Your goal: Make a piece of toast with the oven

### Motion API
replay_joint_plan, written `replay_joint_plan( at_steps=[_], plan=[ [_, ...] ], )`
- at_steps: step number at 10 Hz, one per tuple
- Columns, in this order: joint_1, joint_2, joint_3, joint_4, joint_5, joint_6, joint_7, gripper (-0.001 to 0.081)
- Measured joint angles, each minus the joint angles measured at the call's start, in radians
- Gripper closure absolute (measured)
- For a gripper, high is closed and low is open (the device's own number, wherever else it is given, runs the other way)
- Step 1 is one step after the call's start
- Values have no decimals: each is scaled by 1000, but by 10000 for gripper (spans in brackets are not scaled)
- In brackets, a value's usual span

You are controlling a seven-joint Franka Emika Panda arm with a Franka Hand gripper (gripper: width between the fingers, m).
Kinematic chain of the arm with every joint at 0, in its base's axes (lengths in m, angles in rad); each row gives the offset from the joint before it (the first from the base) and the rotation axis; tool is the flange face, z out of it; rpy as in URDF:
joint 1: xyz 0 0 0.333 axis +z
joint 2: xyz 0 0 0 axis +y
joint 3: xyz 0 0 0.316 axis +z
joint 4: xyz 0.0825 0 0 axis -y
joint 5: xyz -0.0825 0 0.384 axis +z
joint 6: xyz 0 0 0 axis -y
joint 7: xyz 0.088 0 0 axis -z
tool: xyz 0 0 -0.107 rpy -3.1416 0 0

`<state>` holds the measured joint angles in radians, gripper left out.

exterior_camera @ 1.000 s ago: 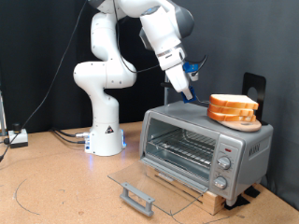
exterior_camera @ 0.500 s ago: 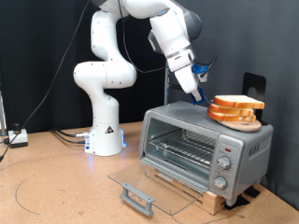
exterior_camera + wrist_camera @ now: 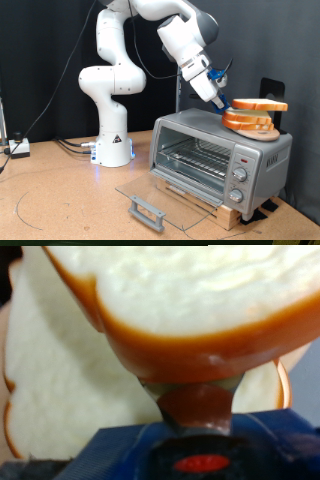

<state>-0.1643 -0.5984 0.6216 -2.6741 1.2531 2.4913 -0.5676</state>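
Golden crust, pale face: piece of toast (image 3: 262,104) raised off stack of slices (image 3: 249,122) atop oven (image 3: 220,158), edge resting on blue tool held in pincer (image 3: 222,103). Pincer clenched on blue tool per wrist view. Bread likely light, soft, crumbly; crust edge firmest hold. Oven door (image 3: 160,196) hangs open, rack bare. Tool tip buried behind crust; grip depth unreadable.

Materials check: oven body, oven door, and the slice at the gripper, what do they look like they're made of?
Oven body: looks like brushed silver-grey sheet metal, matte sheen.
Oven door, folded down: clear glass by its transparency, with a grey bar handle, metal or plastic unclear.
Piece of toast at the gripper: soft pale crumb, glossy golden-brown crust; real bread or a foam prop, can't tell.
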Motion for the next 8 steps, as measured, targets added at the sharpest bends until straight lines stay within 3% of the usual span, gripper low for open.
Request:
replay_joint_plan(
  at_steps=[3, 6, 8],
  plan=[
    [4, -11, -38, -11, 17, -76, -11, 342],
    [-3, -77, -95, -51, -109, -228, 23, 342],
    [-3, -77, -102, -55, -100, -228, 22, 342]
  ],
)
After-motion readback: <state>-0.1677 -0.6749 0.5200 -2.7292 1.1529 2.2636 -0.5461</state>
